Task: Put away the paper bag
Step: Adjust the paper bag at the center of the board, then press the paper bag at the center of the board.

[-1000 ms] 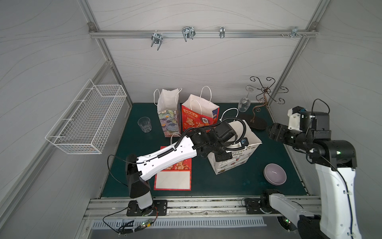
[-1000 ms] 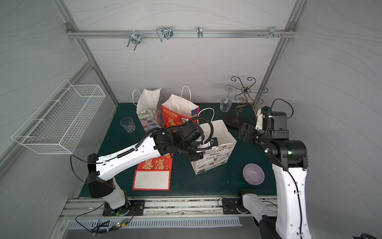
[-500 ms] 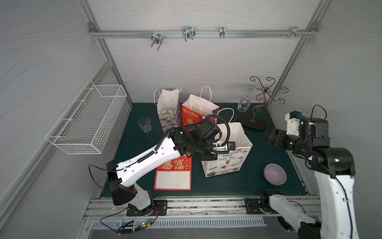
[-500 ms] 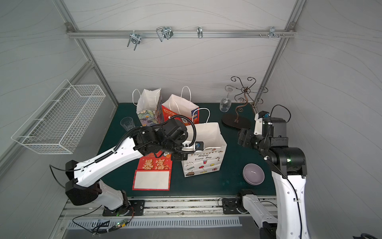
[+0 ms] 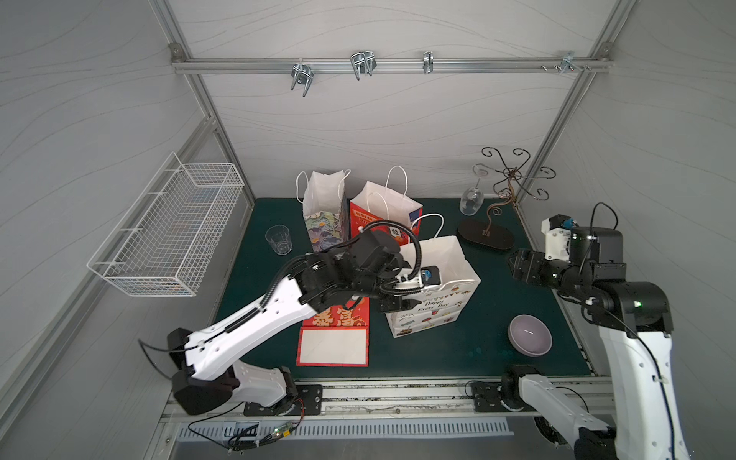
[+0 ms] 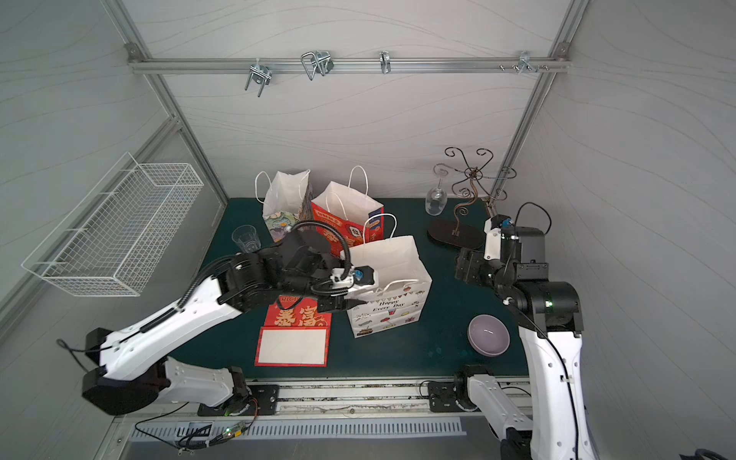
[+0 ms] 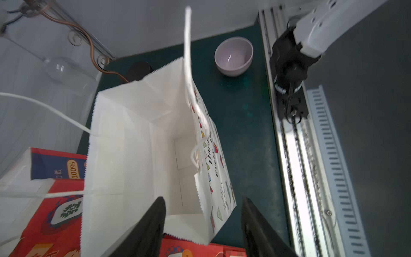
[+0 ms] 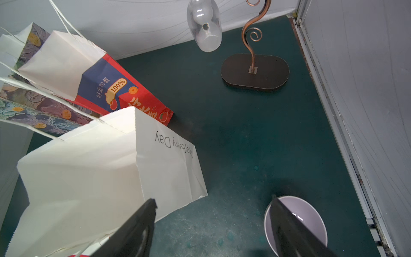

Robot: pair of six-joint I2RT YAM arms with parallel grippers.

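The white paper bag [image 5: 434, 294] [image 6: 388, 278] printed "Happy Every Day" stands upright and open-mouthed in the middle of the green table. My left gripper [image 5: 398, 306] [image 6: 336, 304] hovers at the bag's left end, open. In the left wrist view the left gripper [image 7: 202, 200] straddles the bag's [image 7: 138, 144] printed front wall without gripping it: one finger is over the bag's inside, the other over the mat. My right gripper [image 5: 517, 267] [image 8: 213, 199] hangs open and empty to the right of the bag [image 8: 89, 173], well apart from it.
A red bag [image 5: 382, 211] and a floral bag [image 5: 324, 211] stand behind it, and a flat red bag [image 5: 334, 330] lies in front. A tumbler [image 5: 278, 239], lilac bowl [image 5: 529, 334], glass stand [image 5: 486, 235], wire basket [image 5: 171, 235] and overhead hooks [image 5: 362, 63] surround them.
The left gripper, shut on the bag's edge before, drew the bag a little leftward and upright, then opened. The right arm sank slightly.
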